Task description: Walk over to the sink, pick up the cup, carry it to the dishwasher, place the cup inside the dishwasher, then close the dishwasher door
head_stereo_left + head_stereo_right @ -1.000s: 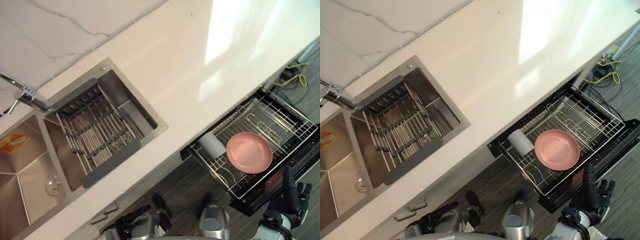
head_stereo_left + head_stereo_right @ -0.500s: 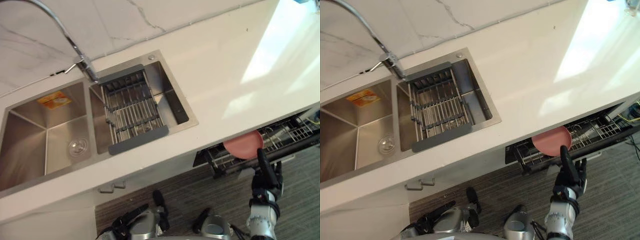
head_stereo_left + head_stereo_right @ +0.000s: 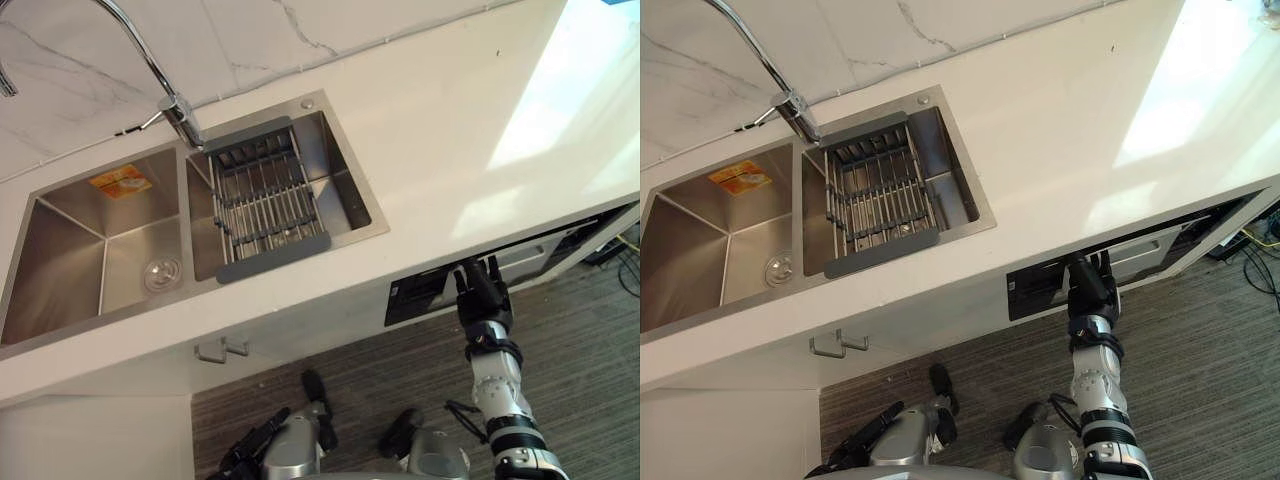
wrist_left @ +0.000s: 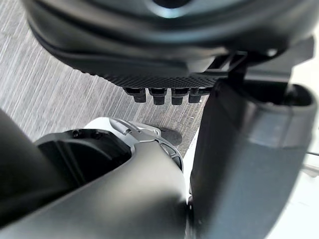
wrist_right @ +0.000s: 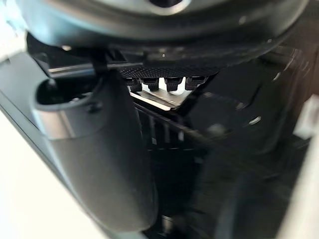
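Note:
The dishwasher (image 3: 425,293) sits under the white counter, its dark front nearly flush with the cabinet line (image 3: 1035,290). Only a narrow dark gap shows along its top, and the cup inside is hidden. My right hand (image 3: 483,295) reaches forward with straight fingers against that dark front, open and holding nothing. In the right wrist view the fingertips (image 5: 164,82) and thumb (image 5: 94,149) face the black panel from very close. My left hand (image 3: 252,455) hangs low near the floor, fingers relaxed and empty.
A steel double sink (image 3: 95,245) holds a drainer rack (image 3: 262,195) in its right basin, below a curved faucet (image 3: 150,70). The white counter (image 3: 450,130) runs to the right. A cabinet handle (image 3: 222,350) sticks out under the sink. Cables (image 3: 625,260) lie on the floor at far right.
The camera has swung. The pulled-out rack with the pink plate and white cup has gone in under the counter, and my right hand has moved forward against the dishwasher front.

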